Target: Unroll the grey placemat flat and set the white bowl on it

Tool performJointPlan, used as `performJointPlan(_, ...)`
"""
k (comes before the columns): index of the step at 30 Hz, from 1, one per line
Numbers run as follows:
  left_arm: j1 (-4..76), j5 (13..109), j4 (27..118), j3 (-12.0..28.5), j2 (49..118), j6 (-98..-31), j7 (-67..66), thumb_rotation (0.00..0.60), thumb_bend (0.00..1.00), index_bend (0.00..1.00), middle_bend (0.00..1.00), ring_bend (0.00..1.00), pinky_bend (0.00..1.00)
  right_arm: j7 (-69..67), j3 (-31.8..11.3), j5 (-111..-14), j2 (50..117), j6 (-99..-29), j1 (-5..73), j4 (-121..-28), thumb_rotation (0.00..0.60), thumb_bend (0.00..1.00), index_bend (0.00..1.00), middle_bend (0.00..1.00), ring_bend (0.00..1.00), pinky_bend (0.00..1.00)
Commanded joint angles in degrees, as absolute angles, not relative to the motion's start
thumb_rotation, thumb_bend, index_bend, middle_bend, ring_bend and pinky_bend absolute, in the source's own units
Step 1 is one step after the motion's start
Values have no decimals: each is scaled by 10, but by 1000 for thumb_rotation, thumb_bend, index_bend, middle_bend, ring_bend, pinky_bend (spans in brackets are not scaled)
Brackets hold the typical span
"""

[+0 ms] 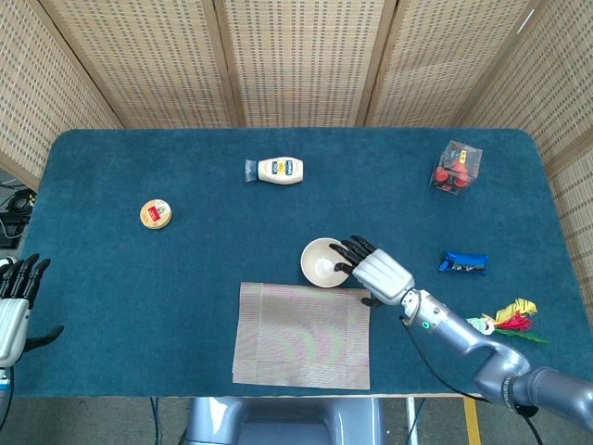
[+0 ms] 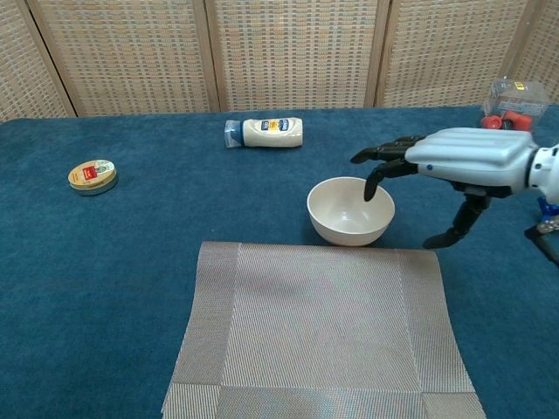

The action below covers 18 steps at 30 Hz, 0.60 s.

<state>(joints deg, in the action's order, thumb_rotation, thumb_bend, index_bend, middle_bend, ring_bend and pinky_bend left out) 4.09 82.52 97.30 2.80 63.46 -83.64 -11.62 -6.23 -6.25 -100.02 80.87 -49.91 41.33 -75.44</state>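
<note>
Right robot hand [image 2: 467,161] hovers over white bowl [image 2: 349,210]
Fingers spread, holding nothing; grey placemat [image 2: 320,332] lies flat just beside the bowl.

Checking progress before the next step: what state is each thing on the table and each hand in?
Placemat: unrolled, flat.
Bowl: upright, empty, on the cloth beyond the mat.
Right hand: open, fingertips over the bowl's rim.
Left hand: open, at the table edge.
Squeeze bottle: lying on its side.
Round tin: lid on.
</note>
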Motion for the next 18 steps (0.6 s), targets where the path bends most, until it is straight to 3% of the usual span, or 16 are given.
performJointPlan(1, 42, 820, 972, 29, 635, -833, -116, 600, 0, 0, 0, 0, 0, -48, -65, -987, 830, -478, 432, -739, 600, 388, 310, 0, 0, 0)
performJointPlan(8, 43, 811, 971, 32, 635, -831, -113, 600, 0, 0, 0, 0, 0, -11, -65, -954, 867, -447, 451, -700, 600, 503, 397, 0, 0, 0)
performJointPlan(15, 44, 808, 969, 32, 633, -830, -107, 600, 0, 0, 0, 0, 0, -5, -61, -933, 898, -460, 452, -665, 600, 579, 661, 0, 0, 0)
performJointPlan(18, 44, 808, 969, 32, 632, -830, -105, 600, 0, 0, 0, 0, 0, -25, -64, -927, 908, -483, 448, -653, 600, 583, 711, 1, 0, 0)
